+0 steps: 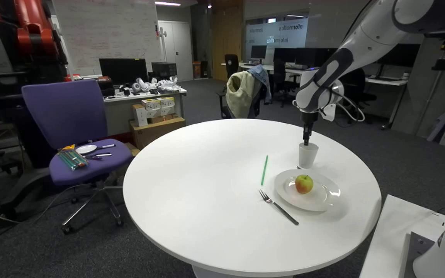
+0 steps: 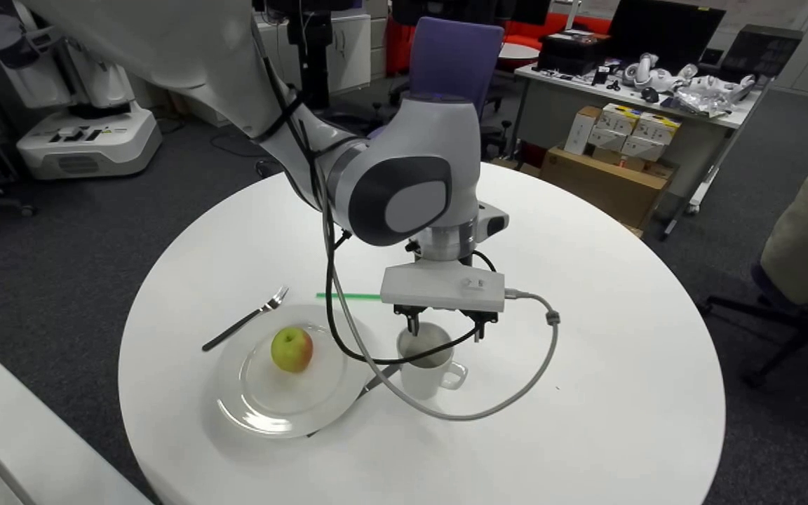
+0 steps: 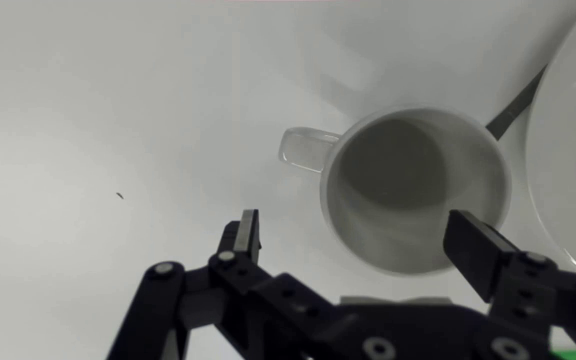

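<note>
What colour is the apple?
The apple is yellow-green with a reddish blush, clearest in an exterior view.

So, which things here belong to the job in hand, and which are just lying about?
Likely part of the job:
mug, upright, not gripped
tool, open, close by the mug's rim

Apparently just lying about:
plate
apple, on the plate
fork, beside the plate
green stick
dark utensil, partly hidden, kind unclear
packet, on the chair

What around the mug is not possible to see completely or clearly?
Dark utensil: in the wrist view, mug and plate hide parts.
Plate: cut off by the wrist view's right edge.
Green stick: in an exterior view, the white housing hides one end.
Speck: wrist view, too small to identify.
</note>
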Controlling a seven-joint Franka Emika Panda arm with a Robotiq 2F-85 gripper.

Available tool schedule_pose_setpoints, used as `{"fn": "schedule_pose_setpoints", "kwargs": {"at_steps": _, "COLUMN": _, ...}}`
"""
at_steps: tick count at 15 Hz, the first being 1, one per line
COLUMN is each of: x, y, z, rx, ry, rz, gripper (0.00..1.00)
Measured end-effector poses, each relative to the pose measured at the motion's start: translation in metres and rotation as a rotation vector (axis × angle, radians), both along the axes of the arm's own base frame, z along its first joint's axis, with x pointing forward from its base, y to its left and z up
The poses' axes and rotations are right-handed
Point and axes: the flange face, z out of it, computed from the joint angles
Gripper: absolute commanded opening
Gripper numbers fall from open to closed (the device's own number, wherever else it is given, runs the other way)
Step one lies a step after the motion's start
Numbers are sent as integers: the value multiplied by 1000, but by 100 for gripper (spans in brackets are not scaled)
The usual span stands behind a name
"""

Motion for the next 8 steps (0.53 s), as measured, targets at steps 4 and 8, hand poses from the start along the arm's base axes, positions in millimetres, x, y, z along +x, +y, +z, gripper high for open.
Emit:
{"fn": "schedule_pose_setpoints", "kwargs": {"at_steps": 4, "x": 1, "y": -2, "z": 1, "rx": -2, "ry": -2, "rz": 1, "gripper": 100}}
{"fn": "schedule_pose_setpoints", "kwargs": {"at_steps": 8, "x": 1, "y": -1, "z": -1, "rx": -1, "ry": 1, "rz": -1, "gripper": 100}}
